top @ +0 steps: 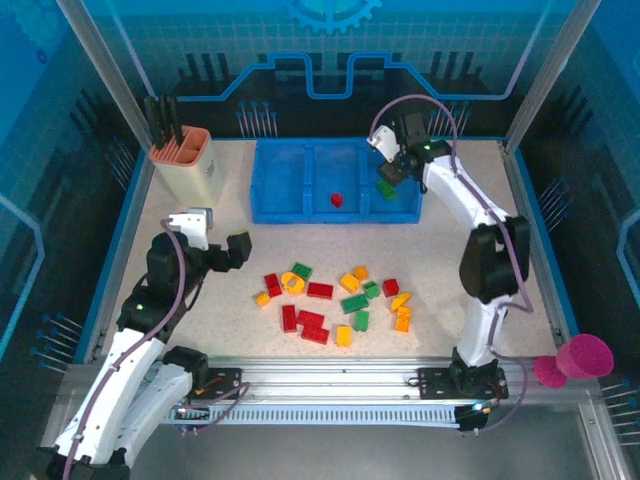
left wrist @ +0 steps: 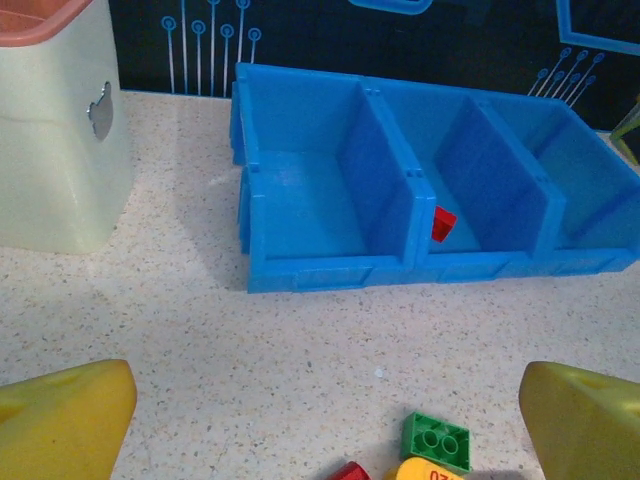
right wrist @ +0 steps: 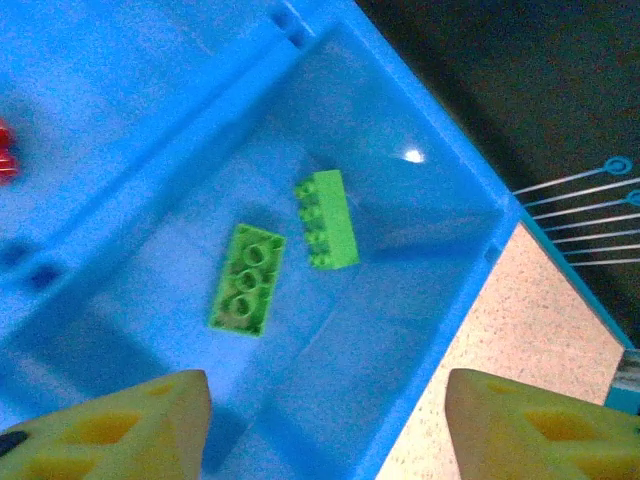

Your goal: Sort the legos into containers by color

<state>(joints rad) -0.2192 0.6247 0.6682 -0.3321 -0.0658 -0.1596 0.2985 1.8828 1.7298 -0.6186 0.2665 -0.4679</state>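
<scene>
**brickfan:** Why's your right arm hanging over the far corner like that?

**me:** Colour sorting. My right jaws are over the right compartment (right wrist: 400, 330) of the blue tray (top: 300, 213), spread wide with nothing between them. On its floor there's a flat green brick (right wrist: 247, 278) and a tipped green brick (right wrist: 327, 219), close together but not touching, so that bin reads as green. One red brick (left wrist: 443, 223) sits in the middle compartment (left wrist: 490, 190). The left compartment (left wrist: 310, 210) is bare, and I'd guess it's for the yellow-orange ones.

**brickfan:** And the left arm?

**me:** Left jaws are spread too and holding nothing. They're well above the worktop (top: 430, 260), facing the tray, with a loose green brick (left wrist: 436, 441) just ahead of them. The rest of the legos (top: 320, 291) lie scattered mid-worktop on the near side of the tray, so most of the job is left, I reckon.

**brickfan:** What's the surface like?

**me:** Speckled beige and flat. There's a beige cup with an orange rim (top: 185, 165) far left and a pink cup (top: 585, 357) out by the near right edge, neither part of this. Blue circuit-print walls (top: 330, 60) and aluminium posts all round.
</scene>
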